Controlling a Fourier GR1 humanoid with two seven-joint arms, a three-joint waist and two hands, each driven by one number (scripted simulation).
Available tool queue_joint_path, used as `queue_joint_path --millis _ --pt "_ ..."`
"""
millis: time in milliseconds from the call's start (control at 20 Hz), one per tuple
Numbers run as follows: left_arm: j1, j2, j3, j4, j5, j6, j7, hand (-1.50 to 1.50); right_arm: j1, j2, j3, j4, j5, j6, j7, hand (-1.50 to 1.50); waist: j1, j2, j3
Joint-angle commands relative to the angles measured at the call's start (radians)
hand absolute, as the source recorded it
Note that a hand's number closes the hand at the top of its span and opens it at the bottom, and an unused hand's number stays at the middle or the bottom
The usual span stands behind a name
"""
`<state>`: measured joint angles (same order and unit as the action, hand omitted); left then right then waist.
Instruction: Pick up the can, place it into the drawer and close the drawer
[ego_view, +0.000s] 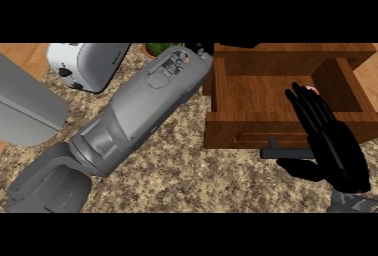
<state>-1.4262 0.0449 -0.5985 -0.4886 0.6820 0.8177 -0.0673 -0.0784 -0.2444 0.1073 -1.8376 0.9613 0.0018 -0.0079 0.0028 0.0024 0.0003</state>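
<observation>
no readable text, no labels, no brands, no numbers, no signs on anything in view

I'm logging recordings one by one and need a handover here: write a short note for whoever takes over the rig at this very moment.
Right hand: open, fingers straight, reaching over the front wall of the drawer, fingertips inside it. A small red-and-white spot at the fingertips may be the can; too little shows to be sure.
Left hand: hidden; only the grey left forearm shows, stretched across the counter toward the drawer's back left corner.
Drawer: open, dark handle toward the robot.
Done: can possibly already in the drawer; confirm this.
Left: withdraw the right hand, push the drawer shut.
Also on the counter: a toaster at upper left.
</observation>
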Motion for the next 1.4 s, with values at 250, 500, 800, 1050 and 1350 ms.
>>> queue_joint_path --millis 250,500,800,1050,1350 --pt "0.09 0.129 -0.037 -0.23 -0.068 0.012 0.153 -1.5 -0.082 0.096 -0.017 0.352 0.1 -0.256 -0.07 -1.5 0.036 -0.012 0.0" --pt "0.125 0.219 -0.049 -0.339 -0.105 0.016 0.229 -1.5 -0.196 0.095 -0.064 0.536 0.136 -0.319 -0.081 -1.5 0.042 -0.009 0.0" --pt "0.187 0.289 -0.051 -0.459 -0.112 -0.008 0.28 -1.5 -0.302 0.076 -0.125 0.758 0.168 -0.413 -0.118 -1.5 0.057 -0.004 0.001" --pt "0.234 0.349 -0.041 -0.542 -0.121 -0.005 0.326 -1.5 -0.425 0.119 -0.136 0.892 0.242 -0.499 -0.072 -1.5 0.058 -0.001 0.001" --pt "0.306 0.4 -0.041 -0.607 -0.146 -0.014 0.333 -1.5 -0.573 0.123 -0.205 1.099 0.244 -0.643 -0.103 -1.5 0.066 0.009 0.002"
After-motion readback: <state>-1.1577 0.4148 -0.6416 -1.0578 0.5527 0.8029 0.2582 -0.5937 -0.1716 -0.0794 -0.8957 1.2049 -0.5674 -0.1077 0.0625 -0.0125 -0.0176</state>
